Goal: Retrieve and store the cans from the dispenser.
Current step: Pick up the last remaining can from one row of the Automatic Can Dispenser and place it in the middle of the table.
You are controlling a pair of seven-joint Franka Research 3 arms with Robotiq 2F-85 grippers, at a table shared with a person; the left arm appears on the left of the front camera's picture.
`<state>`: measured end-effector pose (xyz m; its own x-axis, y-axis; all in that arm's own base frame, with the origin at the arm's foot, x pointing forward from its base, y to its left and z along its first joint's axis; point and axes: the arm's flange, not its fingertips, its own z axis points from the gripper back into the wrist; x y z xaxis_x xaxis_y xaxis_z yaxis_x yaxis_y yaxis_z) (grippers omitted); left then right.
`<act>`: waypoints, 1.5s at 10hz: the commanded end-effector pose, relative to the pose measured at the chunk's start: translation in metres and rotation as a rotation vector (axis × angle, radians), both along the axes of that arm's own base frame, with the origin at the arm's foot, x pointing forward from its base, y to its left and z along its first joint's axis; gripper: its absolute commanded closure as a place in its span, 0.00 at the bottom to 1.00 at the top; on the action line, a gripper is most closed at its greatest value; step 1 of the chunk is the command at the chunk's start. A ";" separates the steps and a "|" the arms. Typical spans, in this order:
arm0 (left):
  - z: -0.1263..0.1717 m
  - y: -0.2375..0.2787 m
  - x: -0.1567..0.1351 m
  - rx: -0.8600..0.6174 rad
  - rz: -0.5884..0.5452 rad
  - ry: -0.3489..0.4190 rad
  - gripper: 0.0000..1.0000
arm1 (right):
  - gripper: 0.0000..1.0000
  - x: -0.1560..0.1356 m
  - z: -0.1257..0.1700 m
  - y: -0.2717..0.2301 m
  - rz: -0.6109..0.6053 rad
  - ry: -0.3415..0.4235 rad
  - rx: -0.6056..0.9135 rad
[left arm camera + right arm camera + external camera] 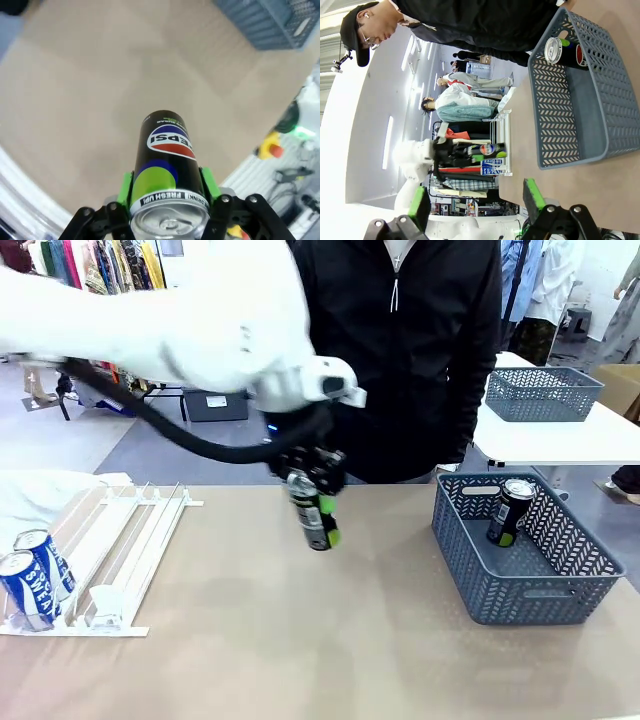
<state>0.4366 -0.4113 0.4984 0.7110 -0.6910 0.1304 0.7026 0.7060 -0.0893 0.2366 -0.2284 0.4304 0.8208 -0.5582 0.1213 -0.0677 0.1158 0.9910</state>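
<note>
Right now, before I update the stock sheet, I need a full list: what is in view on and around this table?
held Pepsi can: 1, black, in the air over the table's middle
stored Pepsi can: 1, black, standing inside the near basket
blue-and-white cans: 2, at the dispenser's low near end
dispenser: 1, white rails, table's left side
near basket: 1, dark grey, table's right side
far basket: 1, grey, on a white table behind
table: 1, tan
person: 1, black jacket, far side
left arm's fingers: black, green pads, shut on the held Pepsi can
right arm's fingers: black, green pads, open, empty
</note>
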 end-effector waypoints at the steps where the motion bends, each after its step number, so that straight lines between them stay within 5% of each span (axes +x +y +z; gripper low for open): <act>1: -0.003 -0.026 0.048 0.091 -0.042 0.022 1.00 | 0.00 -0.003 0.000 -0.001 0.015 -0.016 -0.022; 5: -0.066 -0.040 0.071 0.201 -0.019 0.081 1.00 | 0.00 -0.003 0.000 -0.001 0.015 -0.016 -0.022; 12: -0.078 -0.037 0.070 0.208 -0.012 0.094 1.00 | 0.00 -0.003 0.000 -0.001 0.015 -0.016 -0.022; 13: -0.078 -0.037 0.070 0.205 -0.016 0.101 0.56 | 0.00 -0.003 0.000 -0.001 0.015 -0.016 -0.022; 14: -0.078 -0.037 0.070 0.206 -0.019 0.099 0.00 | 0.00 -0.003 0.000 -0.001 0.015 -0.016 -0.022; 15: -0.078 -0.036 0.070 0.200 -0.021 0.095 0.00 | 0.00 -0.003 0.000 -0.001 0.015 -0.016 -0.022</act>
